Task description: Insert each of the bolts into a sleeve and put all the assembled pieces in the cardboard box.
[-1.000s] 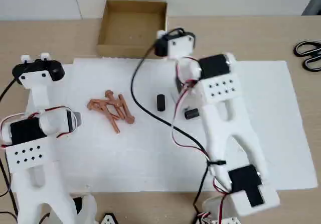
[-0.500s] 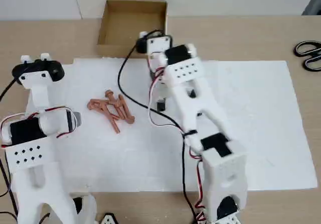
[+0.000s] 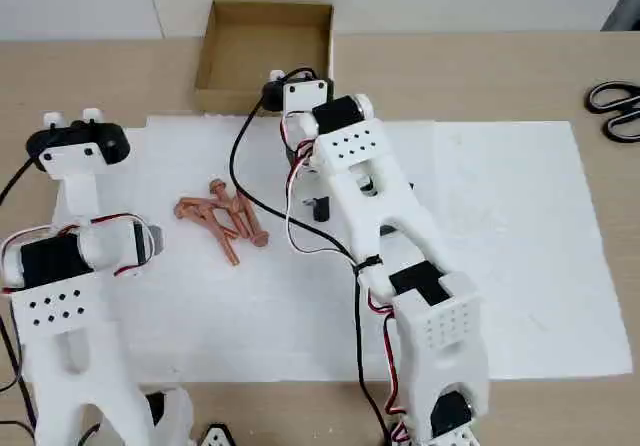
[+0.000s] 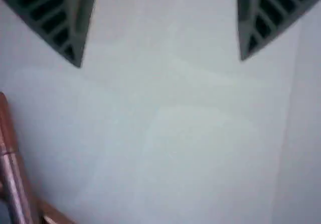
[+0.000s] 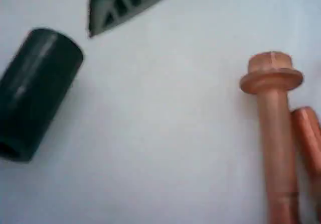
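Several copper bolts (image 3: 222, 218) lie in a loose pile on the white foam sheet (image 3: 520, 216). A black sleeve (image 3: 320, 206) rests just right of them, beside my right arm; it shows again as the sleeve (image 5: 35, 93) next to a bolt (image 5: 273, 128). My right gripper (image 3: 302, 156) hangs low over the sheet between the sleeve and the cardboard box (image 3: 265, 46), open and holding nothing, one fingertip (image 5: 120, 3) in sight. At the sheet's left end my left gripper (image 4: 160, 48) is open over bare foam, a bolt (image 4: 12, 174) at the picture's edge.
Black scissors (image 3: 615, 106) lie on the wooden table at the far right. A second dark piece (image 3: 388, 230) peeks out beside the right arm's link. Black and red cables loop over the middle of the sheet.
My right arm has shifted a little left near the box's front edge. The left arm has kept still.
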Motion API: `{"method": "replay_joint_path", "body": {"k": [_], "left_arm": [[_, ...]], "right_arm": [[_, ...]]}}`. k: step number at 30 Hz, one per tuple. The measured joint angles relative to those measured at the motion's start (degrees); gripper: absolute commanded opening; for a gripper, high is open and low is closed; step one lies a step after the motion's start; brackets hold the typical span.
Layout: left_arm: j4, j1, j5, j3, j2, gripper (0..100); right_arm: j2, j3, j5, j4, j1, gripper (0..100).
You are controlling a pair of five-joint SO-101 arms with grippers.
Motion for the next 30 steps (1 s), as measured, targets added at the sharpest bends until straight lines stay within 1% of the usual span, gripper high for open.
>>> {"method": "replay_joint_path", "body": {"k": [6,12,25,27,30], "left_arm": [[0.0,0.0,0.0,0.0,0.0,19],[0.0,0.0,0.0,0.0,0.0,19],[0.0,0.0,0.0,0.0,0.2,19],[0.0,0.0,0.0,0.0,0.2,19],[0.0,0.0,0.0,0.0,0.2,19]], "right_arm": [[0.0,0.0,-3.6,-0.8,-0.1,18.9],[3.7,-0.3,-5.5,-1.8,-0.3,18.9],[9.9,-0.5,-6.0,-6.6,-0.3,18.8],[10.6,-0.7,-6.1,-6.7,-0.3,16.0],[11.4,-1.0,-6.1,-7.0,0.2,9.2]]}}
